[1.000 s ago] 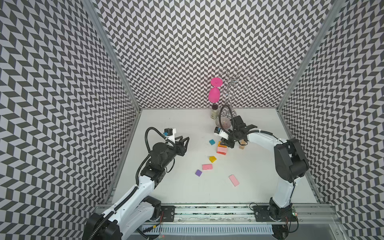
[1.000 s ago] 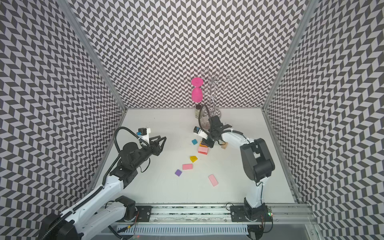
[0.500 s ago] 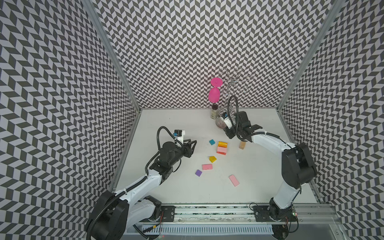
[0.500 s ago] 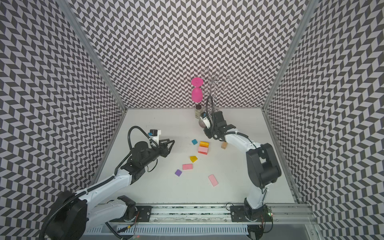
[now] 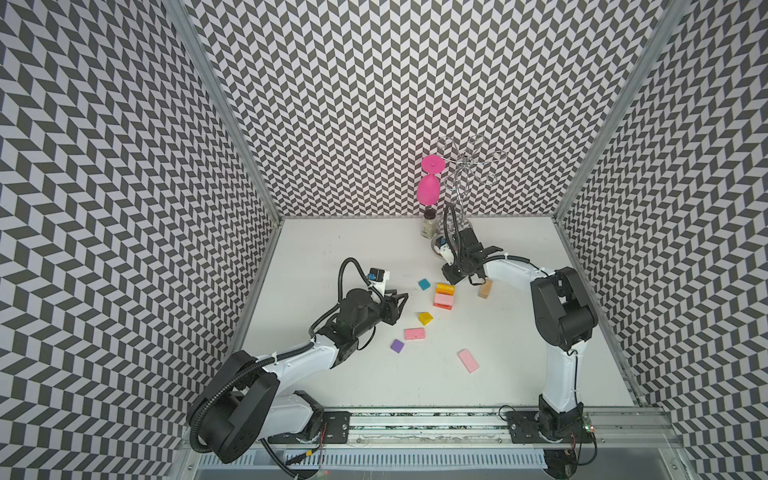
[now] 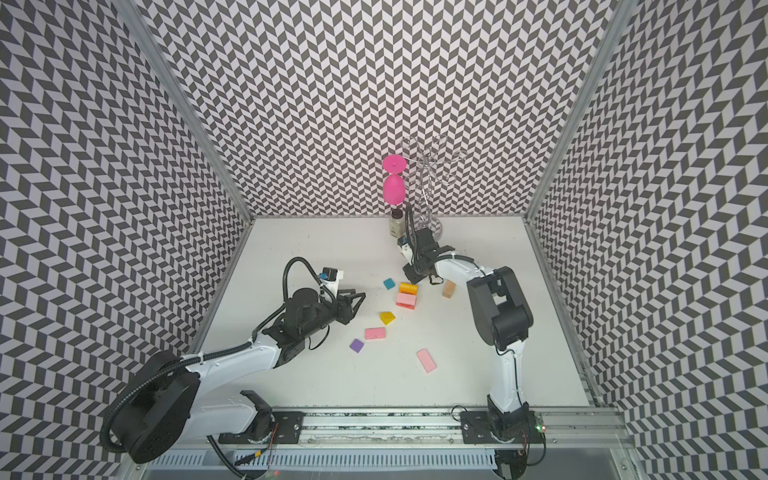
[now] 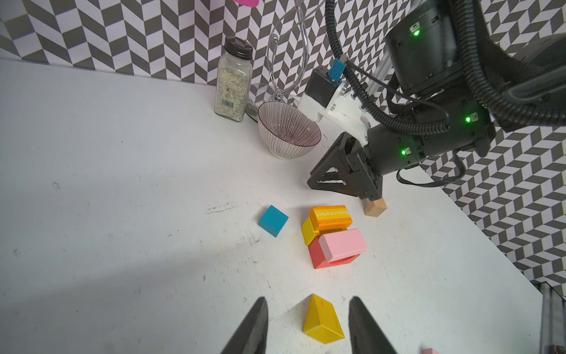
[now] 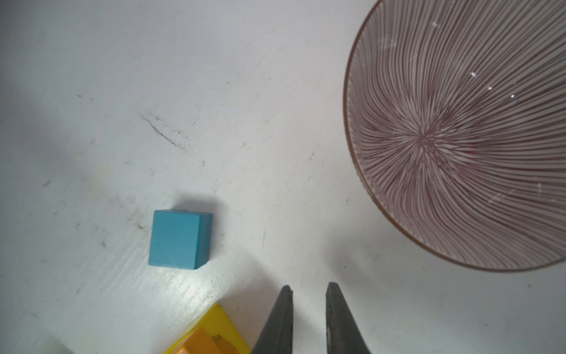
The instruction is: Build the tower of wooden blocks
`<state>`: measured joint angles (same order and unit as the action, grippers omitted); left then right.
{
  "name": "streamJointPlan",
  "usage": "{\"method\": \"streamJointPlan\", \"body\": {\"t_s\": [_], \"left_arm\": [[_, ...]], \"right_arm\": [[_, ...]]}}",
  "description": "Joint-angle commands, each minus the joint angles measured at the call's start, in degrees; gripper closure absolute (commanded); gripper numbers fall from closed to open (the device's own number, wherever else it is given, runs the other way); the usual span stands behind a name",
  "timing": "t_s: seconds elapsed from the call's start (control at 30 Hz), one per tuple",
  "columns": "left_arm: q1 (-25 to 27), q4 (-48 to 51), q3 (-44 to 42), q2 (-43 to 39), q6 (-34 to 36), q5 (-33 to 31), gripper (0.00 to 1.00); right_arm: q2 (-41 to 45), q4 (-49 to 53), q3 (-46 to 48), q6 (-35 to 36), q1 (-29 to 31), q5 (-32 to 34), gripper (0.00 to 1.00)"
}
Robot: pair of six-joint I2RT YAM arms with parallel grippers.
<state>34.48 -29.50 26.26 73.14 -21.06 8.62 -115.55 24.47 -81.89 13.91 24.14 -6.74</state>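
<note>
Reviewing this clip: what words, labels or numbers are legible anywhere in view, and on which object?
"Supermarket": white print on the orange block, read in the left wrist view.
Jar: a barcode label, its digits too small to read.
Nothing else legible in any view.

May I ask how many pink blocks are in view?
3: a pink block atop the red block, another beside the purple block, a third alone near the rail. None seems hidden.

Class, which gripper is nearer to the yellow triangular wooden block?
Left. The left gripper sits just beside the yellow triangular wooden block, jaws open toward it; the right gripper is farther back, beyond the stacked blocks.
</note>
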Motion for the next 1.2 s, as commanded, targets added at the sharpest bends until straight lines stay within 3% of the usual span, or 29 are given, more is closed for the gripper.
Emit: {"method": "streamJointPlan", "body": {"t_s": [0.0,1.17], "left_arm": [[0.24,-1.92,-0.34,0.69,0.62,-0.59,0.56],[0.33,-0.73,-0.33,-0.19,1.13,-1.23,0.56]], "right_arm": [[0.32,-0.26,-0.65,-0.55,1.09,1.76,0.80],[2.96,0.37,1.20,-0.88,3.26,4.51,0.82]]}}
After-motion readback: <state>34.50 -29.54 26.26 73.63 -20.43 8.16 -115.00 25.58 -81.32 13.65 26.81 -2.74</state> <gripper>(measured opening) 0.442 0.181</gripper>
